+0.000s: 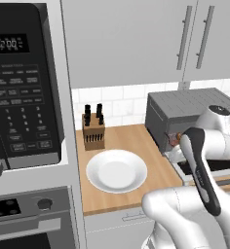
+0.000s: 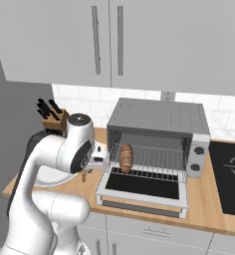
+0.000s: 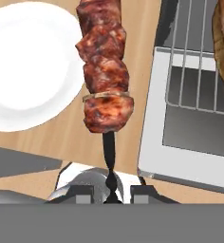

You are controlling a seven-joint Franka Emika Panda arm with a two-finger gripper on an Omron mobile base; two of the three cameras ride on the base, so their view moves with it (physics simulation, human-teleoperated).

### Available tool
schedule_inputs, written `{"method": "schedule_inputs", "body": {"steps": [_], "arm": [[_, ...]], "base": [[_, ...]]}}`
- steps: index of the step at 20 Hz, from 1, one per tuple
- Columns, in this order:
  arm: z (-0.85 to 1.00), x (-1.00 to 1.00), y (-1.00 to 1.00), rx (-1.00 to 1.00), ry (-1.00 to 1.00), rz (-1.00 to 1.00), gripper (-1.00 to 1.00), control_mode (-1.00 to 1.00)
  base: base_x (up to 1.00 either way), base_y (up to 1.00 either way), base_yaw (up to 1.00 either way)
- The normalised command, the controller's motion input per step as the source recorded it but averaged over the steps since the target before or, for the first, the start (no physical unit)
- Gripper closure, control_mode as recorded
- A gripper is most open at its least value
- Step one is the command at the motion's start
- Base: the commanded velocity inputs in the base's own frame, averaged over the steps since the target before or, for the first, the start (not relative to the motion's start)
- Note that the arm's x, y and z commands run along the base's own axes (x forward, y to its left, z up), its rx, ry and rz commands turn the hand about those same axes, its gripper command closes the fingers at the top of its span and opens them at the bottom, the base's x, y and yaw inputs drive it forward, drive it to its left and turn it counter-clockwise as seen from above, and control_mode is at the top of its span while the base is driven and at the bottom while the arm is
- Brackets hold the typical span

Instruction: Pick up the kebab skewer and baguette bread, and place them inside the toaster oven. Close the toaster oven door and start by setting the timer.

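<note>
The boxy grey metal toaster oven (image 2: 159, 142) with a ribbed top sits in the middle of the right base view on the light wooden counter (image 2: 209, 206). Its wide grey-framed door with a dark glass window (image 2: 142, 189) lies folded down flat toward the bottom of the frame. Inside, on the thin silver wire rack (image 2: 154, 162), rests the small oblong golden-brown baguette bread (image 2: 126, 158), with darker scoring on its crust, at the left part of the rack. In the hand view, the kebab skewer (image 3: 104, 80), a thin stick carrying rough, glossy red-brown meat chunks, runs from the bottom centre to the top of the frame. The two-finger gripper (image 3: 112, 192) is pressed together on the bare dark end of this stick and pinches it. The skewer is held above the counter, between the round smooth white plate (image 3: 23, 71) at the upper left and the open door at the right. In the left base view a wooden knife block with black handles (image 1: 93, 129) stands behind the plate.
</note>
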Motion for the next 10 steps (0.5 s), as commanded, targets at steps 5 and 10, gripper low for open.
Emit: {"method": "schedule_inputs", "body": {"steps": [5, 10], "arm": [[0.1, 0.03, -0.94, -0.14, 0.0, 0.0, 1.0, -1.0], [0.0, 0.4, -0.83, -0.11, 0.0, 0.0, 1.0, -1.0]], "base": [[0.0, 0.0, 0.0], [0.0, 0.0, 0.0]]}}
